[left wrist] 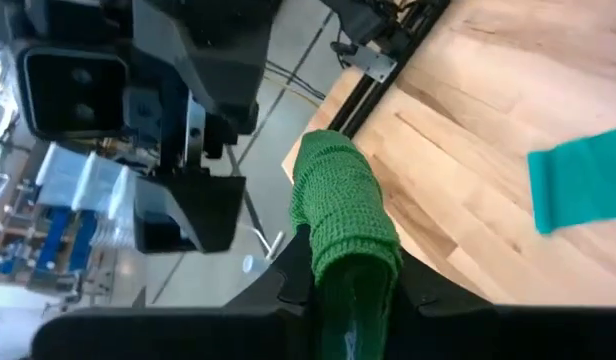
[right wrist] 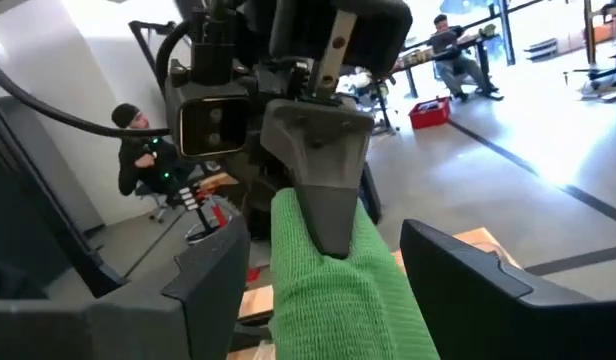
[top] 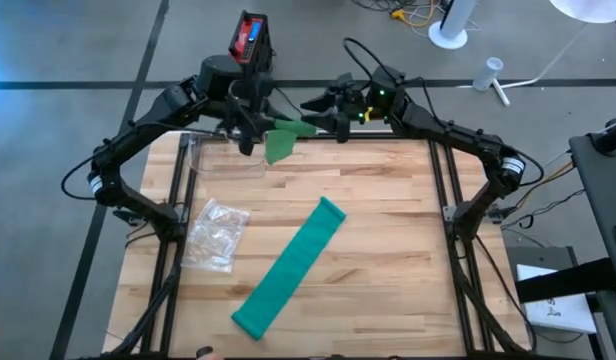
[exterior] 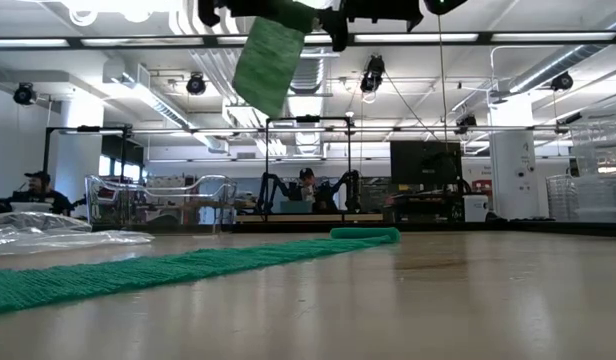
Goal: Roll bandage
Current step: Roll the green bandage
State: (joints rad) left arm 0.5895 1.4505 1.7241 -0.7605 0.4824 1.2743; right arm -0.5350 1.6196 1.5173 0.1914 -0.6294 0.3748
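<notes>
A short green bandage is held in the air over the table's far edge by my left gripper, which is shut on it. In the low view it hangs high above the table. My right gripper is open and faces the left one. Its two fingers stand on either side of the green bandage; whether they touch it, I cannot tell. A long teal bandage strip lies flat on the table, slanting from the middle toward the near edge, with a small rolled end. My left gripper pinches the green bandage between its two fingers. The knitted, folded part juts out past the fingertips. In the low view the bandage hangs below the grippers, lifted clear of the table.
A crumpled clear plastic bag lies on the table's left side. A clear plastic box stands at the far left, below the left arm. The right half of the wooden table is bare. People sit at desks in the room beyond.
</notes>
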